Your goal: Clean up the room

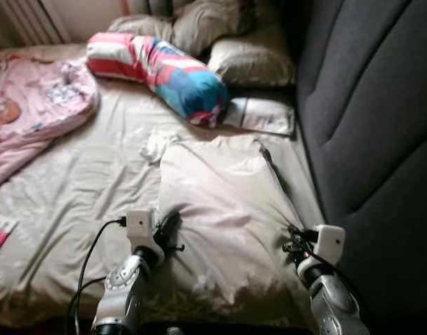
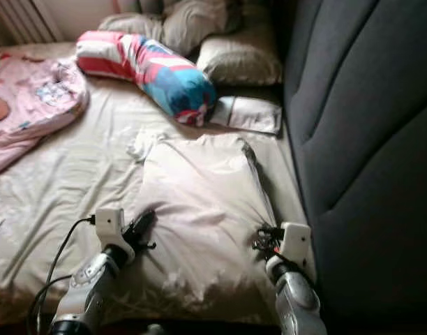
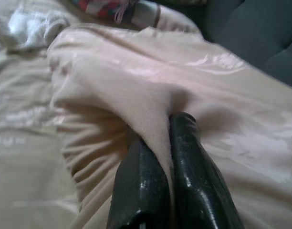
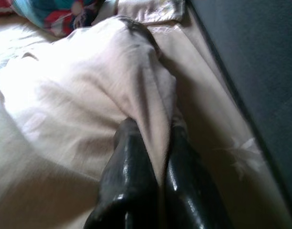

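A large pale cream fabric pillow [image 1: 224, 223] lies on the near right part of the beige-sheeted bed [image 1: 74, 188], close to the dark grey upholstered headboard [image 1: 381, 125] on the right. The left hand [image 3: 167, 143] pinches a fold of the pillow's left edge between its black fingers [image 3: 141, 186], and the right hand [image 4: 158, 143] is clamped on its right edge. Farther off lie a red, white and blue striped bolster [image 1: 161, 66] and, far left, a pink printed blanket [image 1: 32, 105].
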Available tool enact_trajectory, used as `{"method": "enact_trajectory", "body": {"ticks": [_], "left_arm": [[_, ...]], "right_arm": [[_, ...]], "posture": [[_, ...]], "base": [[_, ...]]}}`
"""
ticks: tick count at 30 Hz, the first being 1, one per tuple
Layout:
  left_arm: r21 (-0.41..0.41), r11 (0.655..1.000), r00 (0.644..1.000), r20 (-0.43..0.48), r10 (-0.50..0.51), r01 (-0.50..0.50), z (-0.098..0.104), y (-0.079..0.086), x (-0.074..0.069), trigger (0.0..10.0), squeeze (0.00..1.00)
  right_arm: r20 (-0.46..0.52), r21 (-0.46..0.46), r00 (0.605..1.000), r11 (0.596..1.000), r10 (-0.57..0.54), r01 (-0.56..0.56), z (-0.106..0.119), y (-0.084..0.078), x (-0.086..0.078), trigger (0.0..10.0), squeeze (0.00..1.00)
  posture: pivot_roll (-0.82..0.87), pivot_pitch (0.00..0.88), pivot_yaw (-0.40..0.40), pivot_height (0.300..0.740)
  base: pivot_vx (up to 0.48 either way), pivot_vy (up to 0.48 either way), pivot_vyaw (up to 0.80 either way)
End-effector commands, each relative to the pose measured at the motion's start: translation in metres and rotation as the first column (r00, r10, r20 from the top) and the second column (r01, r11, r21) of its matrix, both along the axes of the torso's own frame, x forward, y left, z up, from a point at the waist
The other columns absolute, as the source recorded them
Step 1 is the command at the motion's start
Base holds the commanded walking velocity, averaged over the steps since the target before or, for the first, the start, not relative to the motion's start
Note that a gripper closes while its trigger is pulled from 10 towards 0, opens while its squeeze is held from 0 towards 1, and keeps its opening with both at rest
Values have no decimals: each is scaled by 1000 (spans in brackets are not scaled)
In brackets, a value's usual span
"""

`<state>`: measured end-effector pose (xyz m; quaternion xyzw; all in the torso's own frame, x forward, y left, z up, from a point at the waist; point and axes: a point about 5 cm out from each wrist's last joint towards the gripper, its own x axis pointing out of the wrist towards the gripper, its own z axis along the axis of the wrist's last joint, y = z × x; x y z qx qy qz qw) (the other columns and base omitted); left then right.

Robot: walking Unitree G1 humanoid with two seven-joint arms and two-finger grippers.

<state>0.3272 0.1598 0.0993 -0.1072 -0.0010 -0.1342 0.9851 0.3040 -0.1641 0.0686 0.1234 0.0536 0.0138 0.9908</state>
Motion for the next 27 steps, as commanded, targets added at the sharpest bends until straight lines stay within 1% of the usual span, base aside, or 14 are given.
{"method": "enact_trajectory", "body": {"ticks": [1,10,16,18,20,21,23,24,26,27], "left_arm": [[17,999,998,44,40,-41,7,12,-1,10000,0],[16,999,998,34,48,-48,5,16,-2,10000,0],[17,999,999,24,41,-41,2,16,-3,10000,0],[15,999,999,19,37,-37,2,16,-3,10000,0],[12,1000,1000,6,5,-5,0,13,-3,10000,0],[7,999,999,-8,-36,36,-1,11,-3,10000,0],[11,998,998,-14,-55,56,-2,10,-4,10000,0],[18,995,994,-28,-102,102,-3,8,-4,10000,0],[37,989,989,-39,-142,143,-4,7,-5,10000,0],[60,985,987,-40,-158,161,-3,8,-3,10000,0]], "right_arm": [[47,5,997,998,-59,59,4,-11,-3,10000,0],[46,13,997,998,-57,57,3,-7,-4,10000,0],[73,15,991,994,-109,108,6,-10,-4,10000,0],[73,10,991,994,-109,109,6,-10,-4,10000,0],[54,12,990,992,-128,127,3,-11,-5,10000,0],[33,24,989,990,-141,140,0,-11,-6,10000,0],[19,30,989,989,-146,146,-1,-11,-7,10000,0],[-7,7,989,989,-148,148,-5,-11,-7,10000,0],[-28,-8,989,989,-148,148,-8,-12,-8,10000,0],[-31,-5,988,989,-149,149,-8,-11,-7,10000,0]], "posture": [[-95,216,22,740],[-92,220,23,740],[-94,222,26,740],[-94,222,26,740],[-96,221,26,740],[-95,221,26,740],[-95,220,26,740],[-95,220,26,740],[-93,219,26,740],[-92,219,26,740]], "base": [[0,-375,0],[0,0,0],[0,0,0],[0,0,0],[0,0,0],[0,0,0],[0,0,0],[0,0,0],[0,0,0],[0,0,0]]}}
